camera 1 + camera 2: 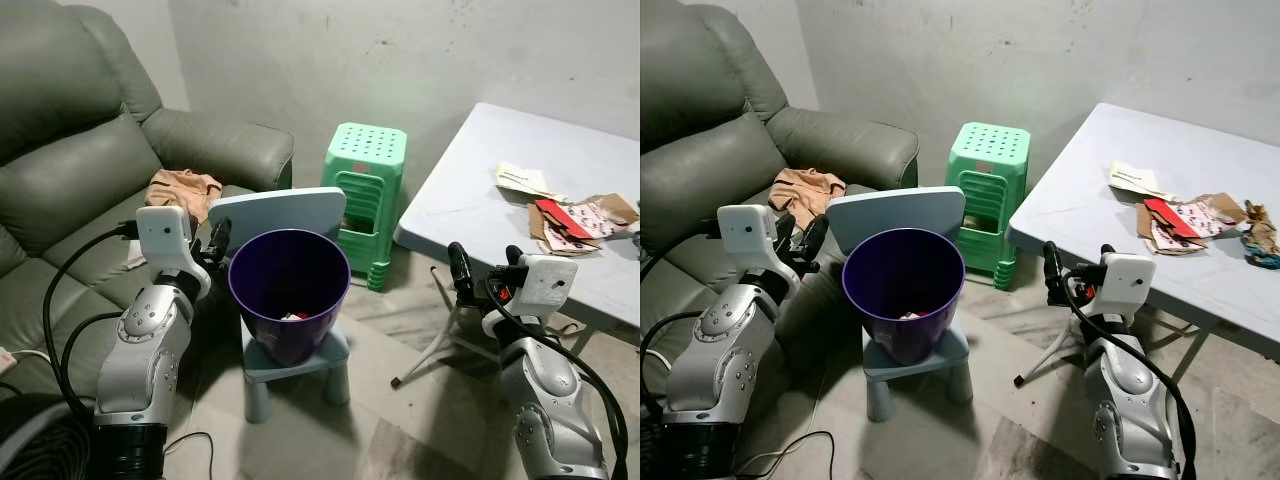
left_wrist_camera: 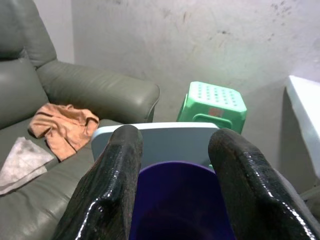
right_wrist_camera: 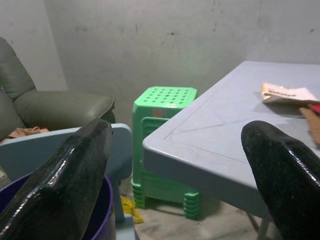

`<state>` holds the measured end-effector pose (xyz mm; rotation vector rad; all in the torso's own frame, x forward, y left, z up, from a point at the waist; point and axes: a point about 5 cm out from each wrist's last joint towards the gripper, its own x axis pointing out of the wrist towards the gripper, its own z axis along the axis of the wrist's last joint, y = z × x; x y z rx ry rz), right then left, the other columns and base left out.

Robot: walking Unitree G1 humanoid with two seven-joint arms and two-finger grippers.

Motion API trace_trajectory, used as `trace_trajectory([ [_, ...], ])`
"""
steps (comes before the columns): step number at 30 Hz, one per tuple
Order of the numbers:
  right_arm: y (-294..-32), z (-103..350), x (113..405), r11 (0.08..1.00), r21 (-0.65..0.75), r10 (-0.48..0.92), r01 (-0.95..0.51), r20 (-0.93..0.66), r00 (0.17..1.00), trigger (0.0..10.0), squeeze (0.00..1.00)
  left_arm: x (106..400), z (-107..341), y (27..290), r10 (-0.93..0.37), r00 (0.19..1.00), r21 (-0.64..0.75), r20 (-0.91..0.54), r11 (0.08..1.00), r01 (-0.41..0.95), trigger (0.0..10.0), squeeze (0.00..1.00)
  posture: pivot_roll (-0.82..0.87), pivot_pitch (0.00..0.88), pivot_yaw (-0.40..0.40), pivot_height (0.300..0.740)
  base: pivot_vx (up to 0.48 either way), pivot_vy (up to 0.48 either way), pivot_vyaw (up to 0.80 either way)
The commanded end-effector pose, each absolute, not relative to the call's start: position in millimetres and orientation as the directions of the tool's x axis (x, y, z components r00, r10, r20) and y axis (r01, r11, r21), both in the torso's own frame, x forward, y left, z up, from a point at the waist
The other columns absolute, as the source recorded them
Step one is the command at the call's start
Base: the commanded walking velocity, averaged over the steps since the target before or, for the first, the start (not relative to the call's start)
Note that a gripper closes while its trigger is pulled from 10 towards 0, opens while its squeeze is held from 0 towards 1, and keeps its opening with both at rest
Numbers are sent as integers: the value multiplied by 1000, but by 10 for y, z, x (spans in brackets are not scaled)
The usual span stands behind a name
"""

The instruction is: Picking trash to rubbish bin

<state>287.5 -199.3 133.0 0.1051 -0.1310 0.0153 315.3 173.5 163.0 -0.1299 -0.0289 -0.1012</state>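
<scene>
While both grippers hang empty, fingers spread, right gripper sits just short of table edge. Trash lies farther back on tabletop; purple bin waits on small chair beside left gripper. Reach high over table edge, pinch one scrap flat.

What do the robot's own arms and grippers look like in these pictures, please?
Both arms are silver metal with rounded joint housings and looping black cables. Each wrist bears a white, boxy camera block. The left gripper and right gripper each have two long, glossy black fingers with rounded tips.
</scene>
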Motion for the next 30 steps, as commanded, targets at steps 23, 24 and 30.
trace_trajectory([
  [23,-2021,1338,2881,996,90,-5,-5,114,993,10000,0,3205,1632,1665,-118,992,-129,35,984,121,10000,0,64,51,-8,740,303,0,-139],
  [24,-2021,1337,2883,996,89,-4,-6,115,993,10000,0,3205,1630,1661,-119,992,-128,34,984,122,10000,0,64,51,-8,740,0,0,-688],
  [30,-2014,1348,2901,996,88,2,-12,110,994,10000,0,3200,1625,1640,-120,992,-128,34,984,123,10000,0,65,45,-15,740,0,0,-676],
])
